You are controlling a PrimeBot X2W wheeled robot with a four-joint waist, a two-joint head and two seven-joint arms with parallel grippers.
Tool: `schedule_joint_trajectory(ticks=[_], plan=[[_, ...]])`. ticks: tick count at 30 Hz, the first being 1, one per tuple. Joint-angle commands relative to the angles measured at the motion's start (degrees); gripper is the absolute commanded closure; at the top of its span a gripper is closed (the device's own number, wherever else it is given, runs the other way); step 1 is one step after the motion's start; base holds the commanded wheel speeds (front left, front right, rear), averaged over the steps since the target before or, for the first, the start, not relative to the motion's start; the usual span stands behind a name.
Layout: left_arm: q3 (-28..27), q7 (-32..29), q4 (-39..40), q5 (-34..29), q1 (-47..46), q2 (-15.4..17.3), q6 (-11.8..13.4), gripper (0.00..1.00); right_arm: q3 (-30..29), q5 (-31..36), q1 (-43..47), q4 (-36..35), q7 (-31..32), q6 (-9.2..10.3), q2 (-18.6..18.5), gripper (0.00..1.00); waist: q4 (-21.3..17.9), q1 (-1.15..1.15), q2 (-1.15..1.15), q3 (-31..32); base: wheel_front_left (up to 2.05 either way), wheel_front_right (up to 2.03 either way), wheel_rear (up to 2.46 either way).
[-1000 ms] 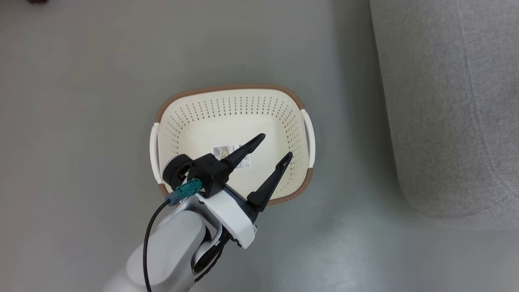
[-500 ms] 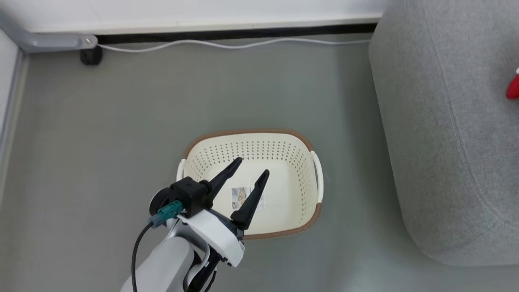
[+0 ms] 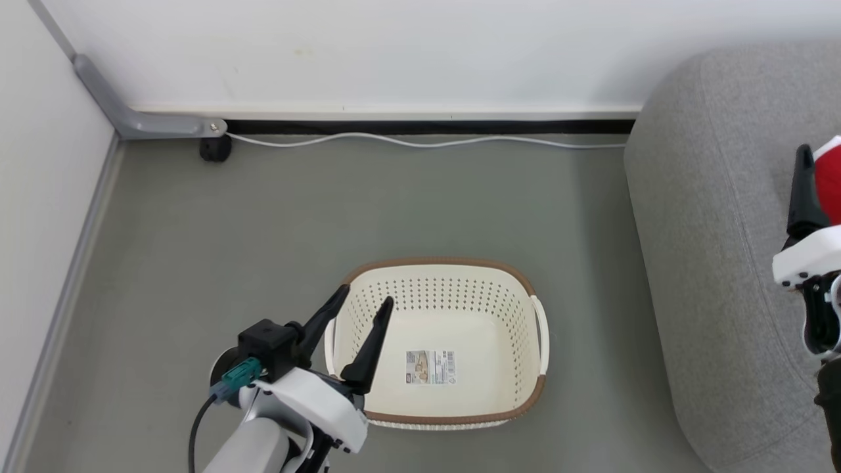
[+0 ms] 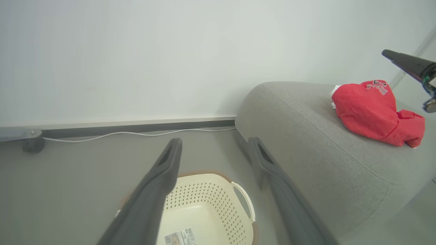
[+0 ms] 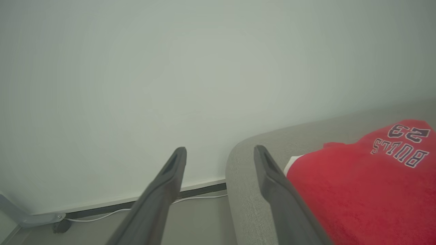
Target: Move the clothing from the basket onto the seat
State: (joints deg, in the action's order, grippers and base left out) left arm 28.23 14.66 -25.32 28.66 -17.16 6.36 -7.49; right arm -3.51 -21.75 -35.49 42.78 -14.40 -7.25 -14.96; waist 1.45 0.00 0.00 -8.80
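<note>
Since the cream perforated plastic basket (image 3: 447, 264) seems empty, left claw (image 3: 366, 295) and right claw (image 5: 220, 149), both released, should lift clear.

White cable (image 3: 420, 142) along black baseboard strip (image 3: 427, 126); grey bracket (image 3: 141, 123) with black foot (image 3: 215, 150) in corner.

Place: a bare indoor room set up like a corner of a living room, more test space than lived-in home.
Home signs: a grey fabric sofa (image 3: 709, 230); a cream laundry basket (image 3: 433, 261) on the floor (image 3: 263, 217) near it; red clothing (image 4: 368, 109) lying on the sofa.
Test-space signs: a plain white wall (image 3: 394, 52); smooth grey flooring; a white cable (image 3: 420, 141) loose along the black skirting (image 3: 427, 126); a grey metal rail (image 3: 131, 119) with a black foot (image 3: 215, 150) beside a pale side panel (image 3: 39, 164).
</note>
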Motion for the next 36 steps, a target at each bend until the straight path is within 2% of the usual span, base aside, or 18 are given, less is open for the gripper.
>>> schedule_joint_trajectory(ticks=[1, 3, 14, 20, 27, 36], plan=[[-3.7, 0.3, 1.1, -1.1, 0.2, 0.6, 0.0, 0.0, 2.1, -0.4, 1.7, -2.7, -0.6, -0.24, -0.5, 0.0, 1.2, 0.0, 0.0, 1.7, 0.0, 0.0, 0.0], [-4.7, 0.3, 1.2, -1.4, 0.7, 0.6, 0.0, 0.0, 2.5, -0.5, 2.3, -3.3, -0.6, -0.24, -0.4, 0.0, 1.5, 0.0, 0.0, 2.1, 0.0, 0.0, 0.0], [-19.3, 0.3, 3.0, -7.8, 5.7, -0.8, 0.0, 0.0, 6.9, -0.3, 9.9, -9.7, -0.6, -0.24, 2.1, 0.0, 3.1, 0.0, 0.0, 5.4, 0.0, 0.0, 0.0], [-24.9, 0.3, 4.2, -10.9, 8.0, -1.9, 0.0, 0.0, 8.2, 1.1, 14.1, -12.6, -0.6, -0.24, 3.2, 0.0, 3.3, 0.0, 0.0, 6.3, 0.0, 0.0, 0.0], [-29.0, 0.3, 5.3, -13.6, 11.0, -2.8, 0.0, 0.0, 7.8, 3.3, 19.6, -15.1, -0.6, -0.24, 5.6, 0.0, 3.0, 0.0, 0.0, 7.8, 0.0, 0.0, 0.0], [-30.6, 0.3, 6.1, -15.4, 13.4, -3.4, 0.0, 0.0, 6.5, 9.8, 23.8, -18.0, -0.6, -0.24, 8.0, 0.0, 2.2, 0.0, 0.0, 8.8, 0.0, 0.0, 0.0]])
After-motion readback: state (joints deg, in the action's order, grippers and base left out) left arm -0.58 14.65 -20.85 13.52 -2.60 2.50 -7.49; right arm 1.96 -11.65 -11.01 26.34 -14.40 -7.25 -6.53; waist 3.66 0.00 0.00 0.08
